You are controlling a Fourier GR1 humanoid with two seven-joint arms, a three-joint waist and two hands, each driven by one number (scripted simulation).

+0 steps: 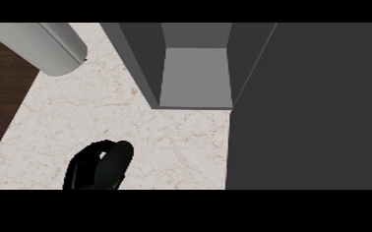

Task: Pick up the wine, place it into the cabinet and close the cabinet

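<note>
Counter (167,142): bears all items listed. Left hand (98,167): at the view's lower edge, on or just above the counter (contact cannot be told). Cabinet (193,78): beyond the hand and to its right, standing on the counter, its compartment open toward the hand. Cabinet door (301,108): right of the hand, swung open, running from the compartment's right side to the near edge. Cylindrical object (47,46): beyond the hand, slightly left, well apart from it.

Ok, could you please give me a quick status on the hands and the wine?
Left hand low on counter, fingers unclear. Right hand out of view. No wine in sight. Cabinet open, door at right.
</note>
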